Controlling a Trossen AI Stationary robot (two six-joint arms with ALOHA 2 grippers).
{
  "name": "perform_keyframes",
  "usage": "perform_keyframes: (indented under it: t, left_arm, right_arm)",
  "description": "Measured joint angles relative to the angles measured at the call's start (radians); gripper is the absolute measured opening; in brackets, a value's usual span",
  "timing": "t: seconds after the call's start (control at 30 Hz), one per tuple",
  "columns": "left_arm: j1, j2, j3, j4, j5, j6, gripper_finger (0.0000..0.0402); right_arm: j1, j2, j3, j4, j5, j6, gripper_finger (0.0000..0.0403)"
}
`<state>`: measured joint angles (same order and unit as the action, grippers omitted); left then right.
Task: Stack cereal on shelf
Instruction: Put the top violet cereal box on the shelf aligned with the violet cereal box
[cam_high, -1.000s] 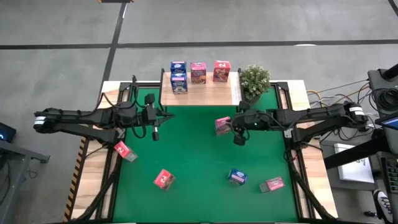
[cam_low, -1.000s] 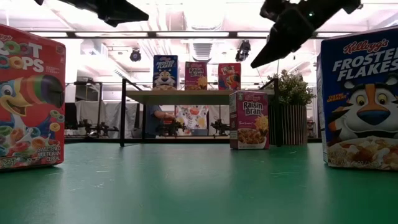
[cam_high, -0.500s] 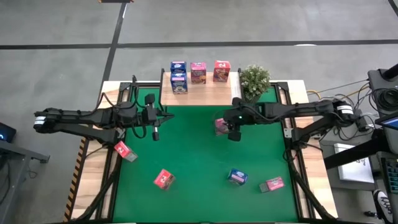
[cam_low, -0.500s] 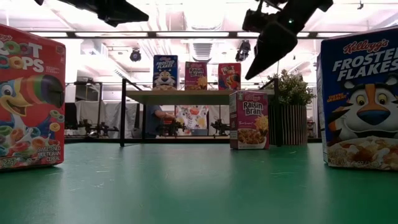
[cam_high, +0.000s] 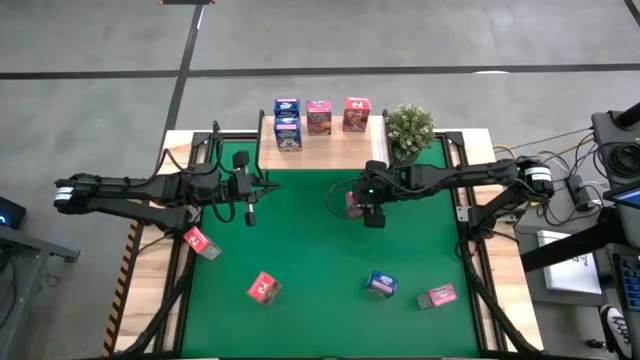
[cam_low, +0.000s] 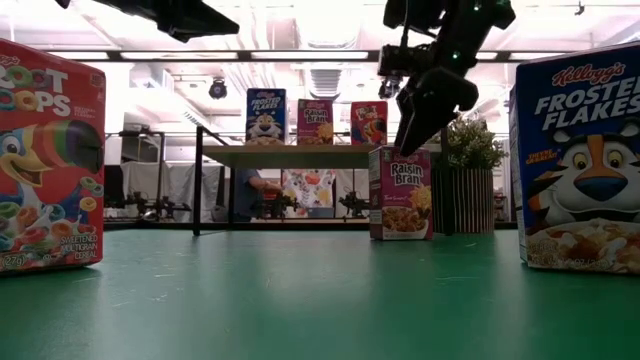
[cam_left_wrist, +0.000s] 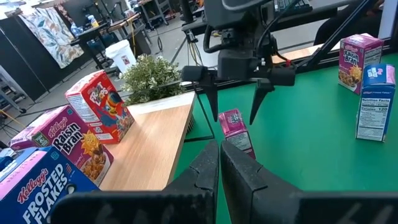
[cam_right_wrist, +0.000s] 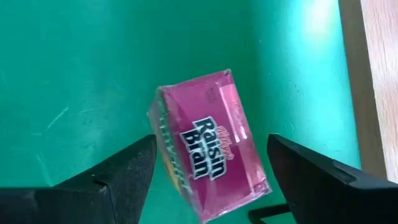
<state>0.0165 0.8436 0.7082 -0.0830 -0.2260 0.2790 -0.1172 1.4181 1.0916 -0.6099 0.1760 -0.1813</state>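
The right end effector (cam_high: 365, 208) hangs directly above the upright Raisin Bran box (cam_high: 355, 202) near the middle of the mat (cam_high: 320, 310), fingers spread wide to either side of the box top and not touching it. From the right wrist view the pink box (cam_right_wrist: 208, 155) sits between the two fingers (cam_right_wrist: 112, 180). Over to the left, the left end effector (cam_high: 249, 212) hovers above the mat's left part, fingers pressed together, holding nothing. On the shelf (cam_high: 330, 148) at the counter's far edge stand four boxes already: two blue ones (cam_high: 287, 120), a Raisin Bran (cam_high: 319, 116) and a red one (cam_high: 356, 113). A plant (cam_high: 408, 130) stands just beside the shelf's right end. Four more boxes lie scattered toward the mat's near edge: red (cam_high: 201, 242), red (cam_high: 264, 288), blue (cam_high: 381, 284), pink (cam_high: 437, 296).
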Motion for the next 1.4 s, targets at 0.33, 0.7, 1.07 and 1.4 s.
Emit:
perform_keyframes:
  t: [0.33, 0.7, 1.07, 1.4]
  left_arm:
    - [0.000, 0.000, 0.000, 0.000, 0.000, 0.000, 0.0000]
    - [0.000, 0.000, 0.000, 0.000, 0.000, 0.000, 0.0000]
    - [0.000, 0.000, 0.000, 0.000, 0.000, 0.001, 0.0000]
    - [0.000, 0.000, 0.000, 0.006, 0.000, 0.055, 0.0000]
  right_arm:
    - [-0.010, 0.005, -0.010, 0.000, -0.029, -0.019, 0.0257]
    - [-0.010, 0.005, -0.011, 0.000, -0.054, -0.001, 0.0183]
    - [-0.010, 0.004, 0.119, -0.120, -0.058, 0.104, 0.0176]
    - [-0.015, 0.004, 0.385, -0.185, -0.072, 0.144, 0.0176]
